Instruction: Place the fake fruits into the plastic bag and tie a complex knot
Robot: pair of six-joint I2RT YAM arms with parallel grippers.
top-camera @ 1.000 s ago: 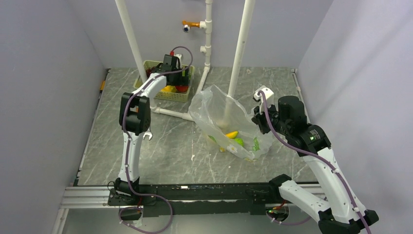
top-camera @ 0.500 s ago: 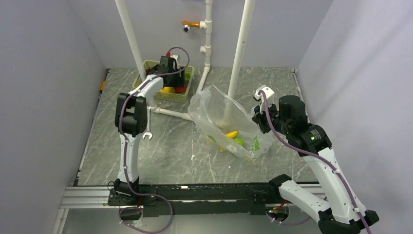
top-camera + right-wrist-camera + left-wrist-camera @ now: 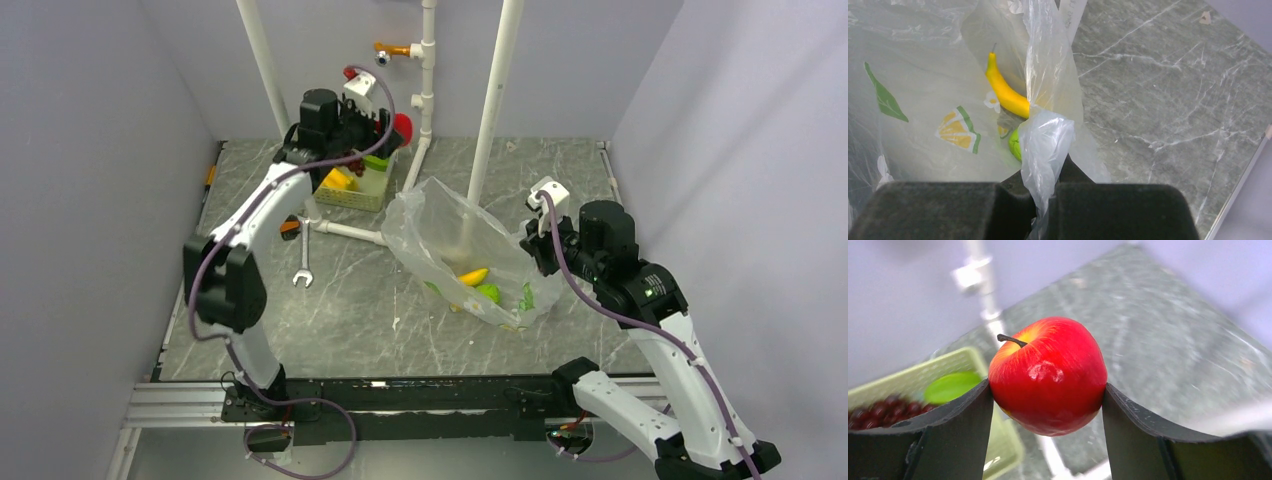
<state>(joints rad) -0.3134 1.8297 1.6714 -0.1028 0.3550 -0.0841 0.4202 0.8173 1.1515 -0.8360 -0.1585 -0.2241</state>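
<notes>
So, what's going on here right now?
The left gripper holds a red apple in the air beside the green basket, which has dark grapes in it. The right gripper is shut on the edge of the plastic bag, holding it up; a banana and a green fruit already lie inside. Nothing is tied yet.

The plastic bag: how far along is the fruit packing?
Done: a yellow banana and a green fruit lie inside the plastic bag. In hand: the left claw grips a red apple raised near the green basket, while the right claw pinches the bag's edge. Left: grapes and a yellow fruit sit in the basket, and no knot is tied.
</notes>
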